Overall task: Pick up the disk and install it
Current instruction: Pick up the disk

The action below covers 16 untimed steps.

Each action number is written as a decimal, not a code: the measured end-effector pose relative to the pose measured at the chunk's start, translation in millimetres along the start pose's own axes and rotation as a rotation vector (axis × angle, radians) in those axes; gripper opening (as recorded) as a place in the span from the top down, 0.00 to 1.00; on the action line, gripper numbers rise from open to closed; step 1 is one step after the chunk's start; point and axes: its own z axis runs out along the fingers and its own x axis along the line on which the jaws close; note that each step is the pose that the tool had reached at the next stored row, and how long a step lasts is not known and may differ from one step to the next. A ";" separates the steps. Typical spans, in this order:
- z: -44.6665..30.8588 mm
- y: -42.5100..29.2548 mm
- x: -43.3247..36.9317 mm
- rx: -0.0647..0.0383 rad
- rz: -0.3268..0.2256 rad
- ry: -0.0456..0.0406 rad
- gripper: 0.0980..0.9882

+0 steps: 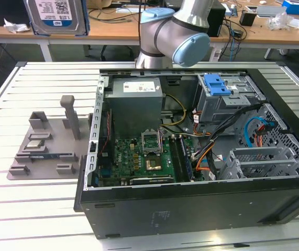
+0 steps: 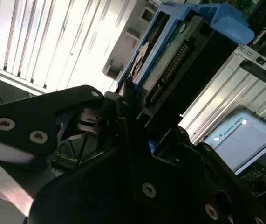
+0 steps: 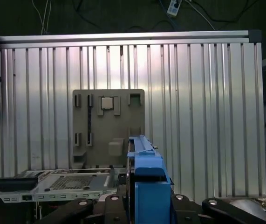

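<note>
The disk (image 1: 56, 15) is lifted high at the exterior view's far left, label facing the camera, blue carrier bracket around its silver body. In the second wrist view my gripper (image 2: 137, 102) is shut on the disk (image 2: 170, 60), with black fingers (image 2: 128, 126) clamping its edge. The first wrist view shows the disk (image 3: 144, 182) edge-on between the fingers, above the slatted table. The blue-handled drive bay (image 1: 218, 89) sits in the far right corner of the open computer case (image 1: 191, 204), well to the right of the held disk.
A grey fixture plate (image 1: 47, 144) with upright posts lies on the slatted table (image 1: 13, 209) left of the case. The grey power supply (image 1: 136, 102), motherboard (image 1: 141, 159) and cables (image 1: 212, 149) fill the case. The arm's elbow (image 1: 175, 31) stands behind it.
</note>
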 end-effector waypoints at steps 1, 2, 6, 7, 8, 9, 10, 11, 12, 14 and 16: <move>-0.2 -7.2 -0.2 0.000 0.000 0.0002 0.70; -0.4 -15.1 -0.5 -0.001 0.000 0.0004 0.70; -1.2 -38.0 -1.1 -0.002 0.000 0.0011 0.70; -1.3 -43.7 -1.2 -0.002 0.000 0.0013 0.70; -1.4 -48.2 -1.3 -0.002 0.000 0.0014 0.70; -1.6 -54.5 -1.5 -0.002 0.000 0.0015 0.70; -1.8 -59.4 -1.6 -0.003 0.000 0.0018 0.70; -2.0 -63.4 -1.7 -0.003 0.000 0.0019 0.70; -2.2 -70.3 -1.9 -0.003 0.000 0.0022 0.70; -2.5 -82.7 -2.3 -0.004 0.000 0.0027 0.70; -2.9 -94.2 -2.6 -0.004 0.000 0.0033 0.70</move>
